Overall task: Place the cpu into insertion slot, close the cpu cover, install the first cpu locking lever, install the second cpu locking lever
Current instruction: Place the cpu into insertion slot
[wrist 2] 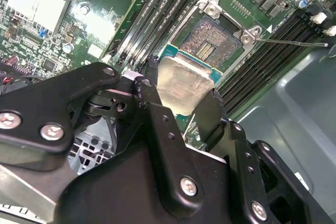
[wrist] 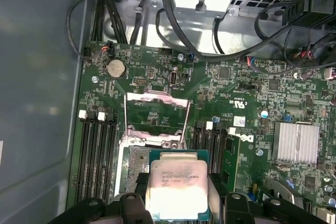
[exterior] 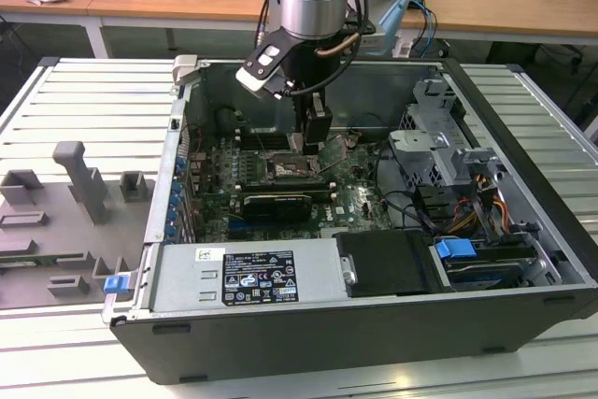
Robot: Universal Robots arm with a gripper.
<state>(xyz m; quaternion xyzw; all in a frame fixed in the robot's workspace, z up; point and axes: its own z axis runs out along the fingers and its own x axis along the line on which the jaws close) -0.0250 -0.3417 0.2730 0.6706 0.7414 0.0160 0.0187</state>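
My gripper (wrist 2: 181,103) is shut on the cpu (wrist 2: 185,82), a small square chip with a pale silver face, gripped by two opposite edges between black fingers (wrist 2: 152,95). In the first wrist view the cpu (wrist: 177,182) hangs over the near part of the insertion slot (wrist: 134,171), and bare socket still shows beside it. The second wrist view shows the slot's (wrist 2: 210,43) contact field uncovered beyond the chip. The cpu cover (wrist: 157,96) stands tipped open past the socket. A thin wire lever (wrist 2: 294,41) sticks out sideways. In the exterior view the gripper (exterior: 308,142) hangs just above the slot (exterior: 285,170).
The open computer case (exterior: 523,165) walls in the board. A black expansion card (exterior: 276,203) lies in front of the socket, and memory slots (wrist: 97,150) flank it. A drive cage (exterior: 439,137), cables and the power supply (exterior: 243,277) crowd the exterior view's right and front. A grey fixture plate (exterior: 65,212) lies outside.
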